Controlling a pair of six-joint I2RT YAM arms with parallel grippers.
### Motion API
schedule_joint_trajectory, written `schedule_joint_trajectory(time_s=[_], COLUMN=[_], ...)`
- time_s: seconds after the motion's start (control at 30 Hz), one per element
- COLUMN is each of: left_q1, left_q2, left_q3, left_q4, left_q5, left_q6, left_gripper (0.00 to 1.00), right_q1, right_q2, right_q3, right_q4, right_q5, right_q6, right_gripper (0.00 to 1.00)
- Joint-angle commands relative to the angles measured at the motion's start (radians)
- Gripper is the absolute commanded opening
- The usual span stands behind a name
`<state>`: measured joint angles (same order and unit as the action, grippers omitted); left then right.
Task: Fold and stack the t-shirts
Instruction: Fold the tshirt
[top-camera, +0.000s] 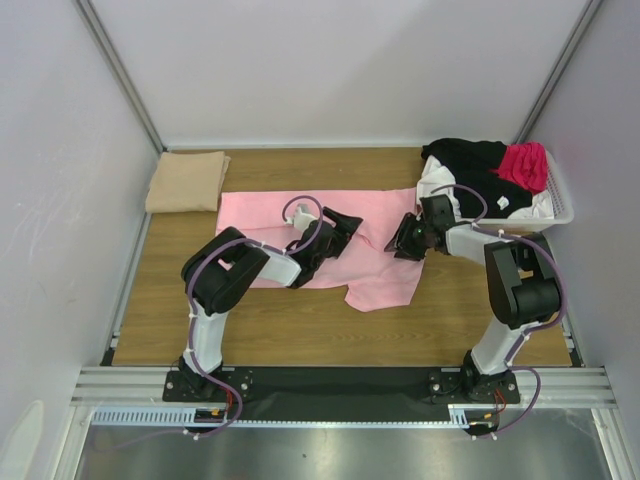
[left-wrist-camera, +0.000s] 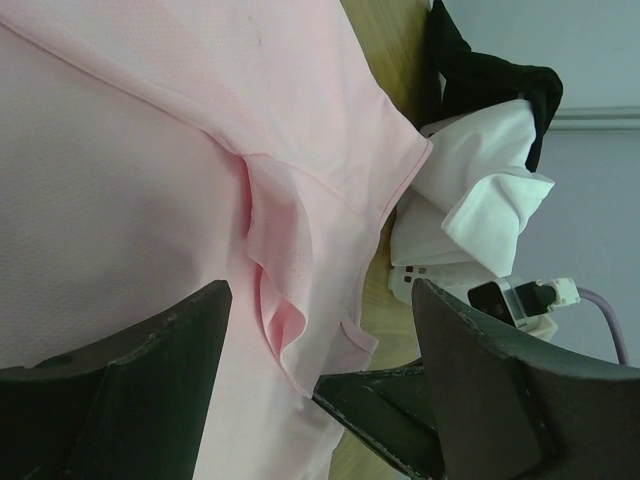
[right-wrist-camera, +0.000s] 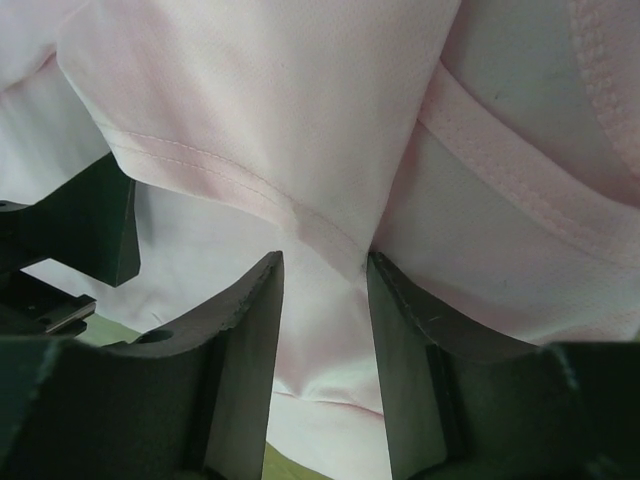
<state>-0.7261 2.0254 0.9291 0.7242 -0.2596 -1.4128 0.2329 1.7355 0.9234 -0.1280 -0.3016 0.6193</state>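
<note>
Looks like the next fold on the light pink t-shirt (top-camera: 300, 235), already folded in half lengthwise mid-counter (top-camera: 300, 340) with its right sleeve end bunched under both arms. Best to smooth that puckered sleeve (left-wrist-camera: 270, 280) first. Then pinch right on the stitched hem (right-wrist-camera: 230, 180) rather than loose fabric, lift both corners level and together, and carry across toward the left without dragging the bottom layer. Worth keeping low too, to stop the cloth from ballooning and landing crooked. Also best kept well short of the white basket (top-camera: 560, 205) at the far right, piled with a black shirt (top-camera: 465, 155), a magenta shirt (top-camera: 525, 165) and a white shirt (top-camera: 433, 185), spilling over the rim close to the pink edge. Finished fold presumably headed for the folded tan shirt (top-camera: 187, 181) in the far left corner. As for the left jaws: spread wide, hovering just over the pucker, holding nothing. Right jaws: narrowed to a slim gap, pink cloth and a seam running straight through between them, not pressed against both inner faces. Not clamped yet, merely straddling.
</note>
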Motion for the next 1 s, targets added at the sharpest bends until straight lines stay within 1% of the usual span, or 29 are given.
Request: schedule_joint_trajectory(time_s=[0.0,0.13,0.23,0.27,0.33,0.47,0.97], left_q1=[0.007,0.008,0.01,0.011,0.011,0.011,0.016], left_q2=[-0.033,-0.033,-0.028,-0.024,-0.017,-0.01,0.039], left_q3=[-0.012,-0.013,-0.01,-0.009,-0.004,0.01,0.051], left_q4=[0.053,0.057,0.057,0.058,0.066,0.072,0.083], left_q5=[-0.023,-0.02,-0.013,-0.012,-0.01,-0.004,0.02], left_q6=[0.025,0.032,0.034,0.034,0.032,0.04,0.018], left_gripper=[0.79,0.8,0.79,0.79,0.79,0.78,0.75], right_q1=[0.008,0.008,0.008,0.008,0.008,0.008,-0.01], right_q2=[0.018,0.015,-0.002,-0.008,-0.016,-0.04,-0.122], right_q3=[0.0,0.0,-0.001,-0.001,0.005,0.005,0.019], right_q4=[0.022,0.019,0.019,0.013,0.002,-0.01,-0.055], right_q5=[0.021,0.036,0.045,0.047,0.047,0.048,0.048], right_q6=[0.002,0.002,0.0,0.0,-0.004,-0.004,-0.01], right_gripper=[0.44,0.37,0.22,0.16,0.14,0.0,0.0])
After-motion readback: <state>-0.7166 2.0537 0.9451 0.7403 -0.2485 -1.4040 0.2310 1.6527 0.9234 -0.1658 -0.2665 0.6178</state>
